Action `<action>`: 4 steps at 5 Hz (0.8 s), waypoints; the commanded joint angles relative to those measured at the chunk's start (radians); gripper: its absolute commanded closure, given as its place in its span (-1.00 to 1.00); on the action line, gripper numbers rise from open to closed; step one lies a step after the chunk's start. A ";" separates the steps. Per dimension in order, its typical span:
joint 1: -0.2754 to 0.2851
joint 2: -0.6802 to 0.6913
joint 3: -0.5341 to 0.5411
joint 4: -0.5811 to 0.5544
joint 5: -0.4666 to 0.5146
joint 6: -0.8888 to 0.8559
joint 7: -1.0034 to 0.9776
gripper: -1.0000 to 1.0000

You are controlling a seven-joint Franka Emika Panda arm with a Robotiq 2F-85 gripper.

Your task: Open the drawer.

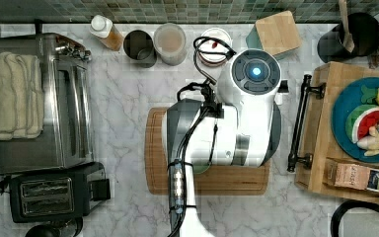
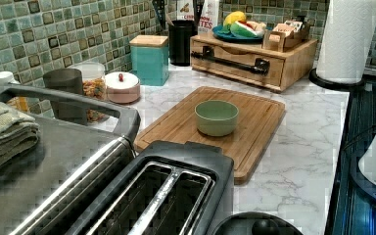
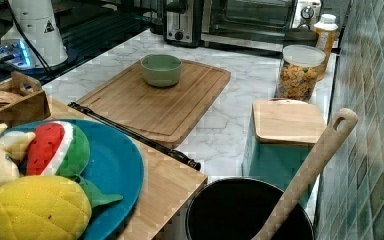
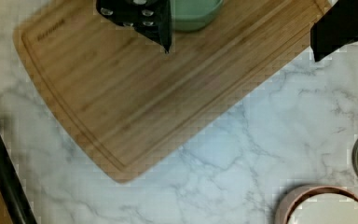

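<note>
The gripper (image 4: 242, 35) is seen in the wrist view with its two black fingers (image 4: 154, 23) spread wide and nothing between them — released, held above the cutting board (image 4: 158, 93), presumably as a start pose before any reach. The green bowl (image 4: 193, 14) lies just past the fingers and, in the left view, sits empty at the board's centre.

The drawer (image 2: 235, 61) is found at the upper right of the left view, flush with its wooden box and so judged fully shut; its black bar handle (image 2: 230, 58) runs along the front, facing the board, where a sideways pull can reach it. In the top view the handle (image 1: 298, 123) lies right of the arm, well apart from it.

On the box top a blue plate (image 1: 345, 108) holds plush fruit — a watermelon slice and something yellow, possibly a pineapple. A small rack (image 1: 360, 177) beside it seems to hold packets. Near the tiled wall a clear jar (image 3: 297, 72) holds coloured cereal, and a black pot (image 3: 245, 210) holds a wooden spoon (image 3: 310, 170).
</note>
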 commanded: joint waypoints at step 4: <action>-0.046 -0.006 -0.247 -0.151 -0.156 0.314 -0.645 -1.00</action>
